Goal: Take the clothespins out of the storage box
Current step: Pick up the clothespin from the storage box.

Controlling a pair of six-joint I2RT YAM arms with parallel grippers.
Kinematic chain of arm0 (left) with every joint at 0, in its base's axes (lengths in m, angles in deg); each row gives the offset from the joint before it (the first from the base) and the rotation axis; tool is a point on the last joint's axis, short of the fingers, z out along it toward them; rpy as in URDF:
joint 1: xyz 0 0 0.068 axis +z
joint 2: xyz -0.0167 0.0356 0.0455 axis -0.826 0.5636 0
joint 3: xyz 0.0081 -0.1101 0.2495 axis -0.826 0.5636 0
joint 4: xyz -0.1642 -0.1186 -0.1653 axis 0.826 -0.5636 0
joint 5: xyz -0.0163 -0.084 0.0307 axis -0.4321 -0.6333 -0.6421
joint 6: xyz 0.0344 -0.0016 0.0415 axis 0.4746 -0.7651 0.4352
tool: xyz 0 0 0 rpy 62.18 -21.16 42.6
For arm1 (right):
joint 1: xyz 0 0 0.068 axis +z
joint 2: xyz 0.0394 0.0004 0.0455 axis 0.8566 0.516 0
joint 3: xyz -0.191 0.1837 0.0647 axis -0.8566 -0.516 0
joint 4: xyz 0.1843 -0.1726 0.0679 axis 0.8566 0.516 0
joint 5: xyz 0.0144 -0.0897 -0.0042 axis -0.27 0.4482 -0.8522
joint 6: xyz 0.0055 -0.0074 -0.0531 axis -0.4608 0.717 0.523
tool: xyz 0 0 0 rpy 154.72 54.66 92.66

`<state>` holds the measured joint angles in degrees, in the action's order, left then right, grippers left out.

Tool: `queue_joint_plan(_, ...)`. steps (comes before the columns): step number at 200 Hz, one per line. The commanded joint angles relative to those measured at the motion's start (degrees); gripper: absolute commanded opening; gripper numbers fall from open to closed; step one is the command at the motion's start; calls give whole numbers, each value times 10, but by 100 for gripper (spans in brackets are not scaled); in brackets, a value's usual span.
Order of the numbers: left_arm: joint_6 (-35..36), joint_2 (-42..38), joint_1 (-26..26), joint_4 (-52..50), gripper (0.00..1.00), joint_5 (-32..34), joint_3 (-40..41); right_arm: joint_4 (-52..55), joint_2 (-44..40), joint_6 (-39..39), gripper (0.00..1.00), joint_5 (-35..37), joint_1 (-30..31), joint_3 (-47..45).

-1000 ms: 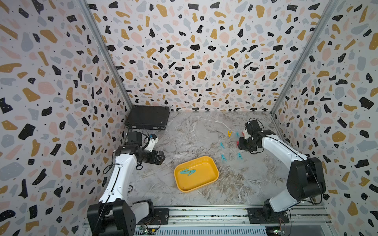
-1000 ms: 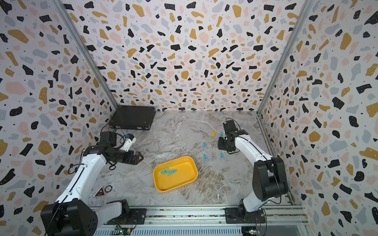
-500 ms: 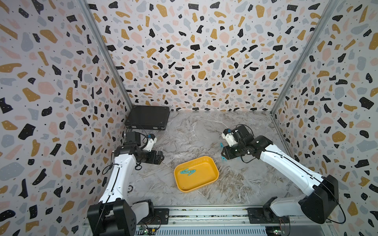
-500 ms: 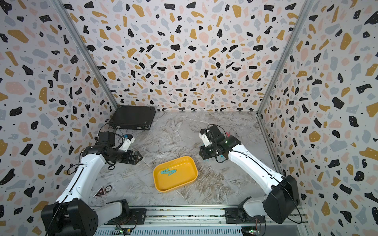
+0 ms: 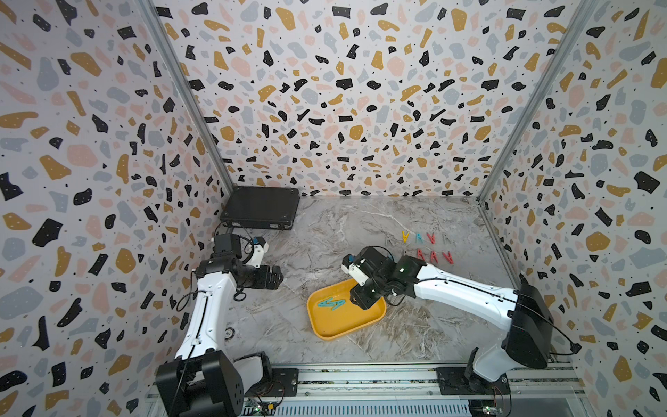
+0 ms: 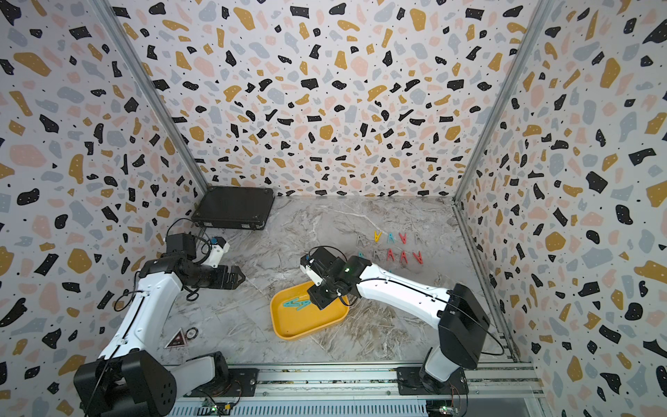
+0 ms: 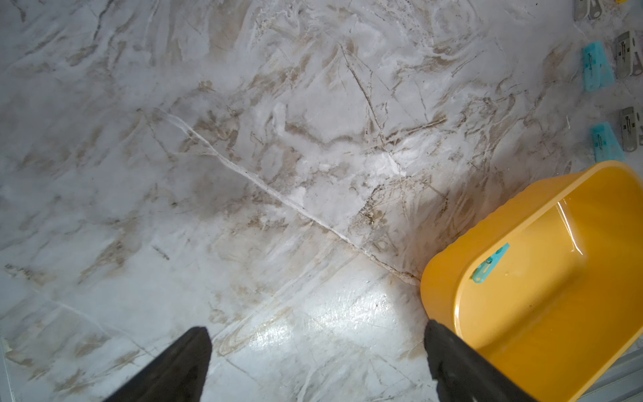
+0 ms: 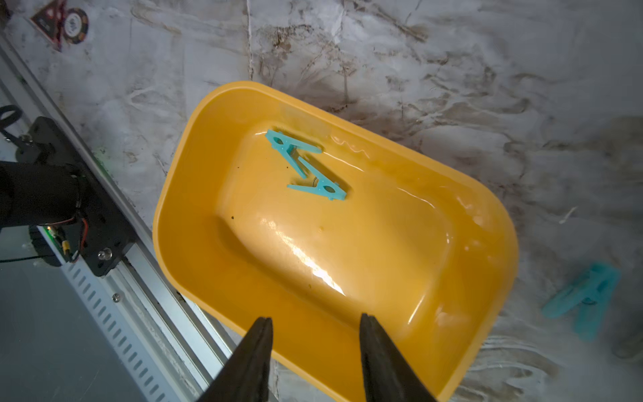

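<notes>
Swung back from the far right of the surface (image 5: pixel 325 231), the right arm (image 5: pixel 462 292) now reaches over the storage box (image 5: pixel 346 323); a second ago it was beside the laid-out pegs. Its jaws are parted with nothing between them. In the right wrist view both black tips hang above one long wall of the box, pointed toward the two teal clothespins (image 8: pixel 306 167) that lie inside. These two touch end to end in a zigzag near the opposite wall.

The left arm (image 5: pixel 213 299) has barely shifted. Its jaws are spread wide and empty above bare marble, close to a corner of the box.

Outside, the removed clothespins (image 5: pixel 426 237) lie in rows well apart from the box: a yellow, a teal, a red and a grey one in the back row, with three red clothespins (image 5: pixel 434 256) in front. More teal and grey ones show at the edge of the left wrist view.

I judge that the last drop-off is finished and another pick is starting — only this pair appears to be left, so the task looks nearly done. Because the two pegs touch, lifting one may drag the other along.
</notes>
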<state>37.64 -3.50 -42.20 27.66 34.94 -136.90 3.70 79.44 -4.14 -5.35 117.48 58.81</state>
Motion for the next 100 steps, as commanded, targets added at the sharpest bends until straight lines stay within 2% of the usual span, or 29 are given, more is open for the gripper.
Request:
queue_joint_plan(1,-1,-2,3,6,100,0,4,-6,25,-79,47,32,13,31)
queue_joint_plan(19,-3,-2,3,9,100,4,4,-5,43,-122,49,70,28,38)
queue_joint_plan(49,-10,-1,2,15,100,27,4,-24,78,-198,48,79,51,43)
queue_joint_plan(100,-9,-7,3,18,100,24,6,-23,133,-294,46,103,61,85)
